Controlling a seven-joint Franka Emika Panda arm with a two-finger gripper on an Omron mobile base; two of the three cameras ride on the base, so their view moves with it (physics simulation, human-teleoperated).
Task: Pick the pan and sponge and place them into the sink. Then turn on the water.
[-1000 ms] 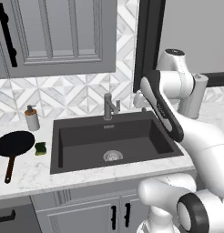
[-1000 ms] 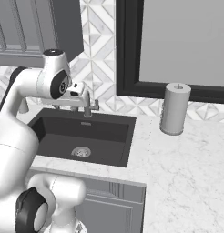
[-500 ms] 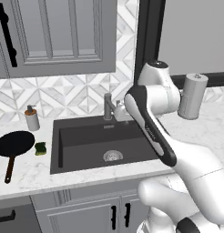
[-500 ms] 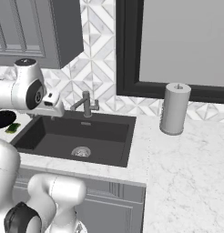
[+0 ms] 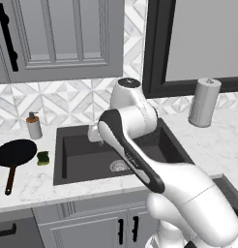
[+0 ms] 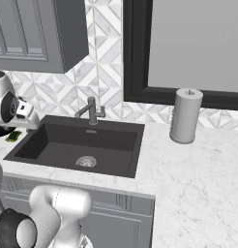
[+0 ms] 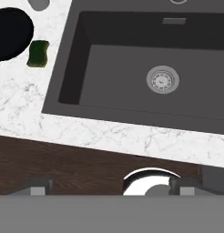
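Beside the sink [image 5: 63, 160], on your worktop [image 5: 29, 181], the pan [image 5: 14, 154] and sponge [image 5: 42, 158] sit nearly touching; the basin holds nothing but its drain [image 7: 163, 79]. Your fingers [image 7: 36, 185] stand wide apart, holding nothing.

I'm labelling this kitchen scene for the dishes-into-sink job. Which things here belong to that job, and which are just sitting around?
Part of the job:
- pan, on the counter left of the sink
- sponge, beside the pan
- sink
- faucet

Just sitting around:
- soap bottle
- paper towel roll
- wall cabinet
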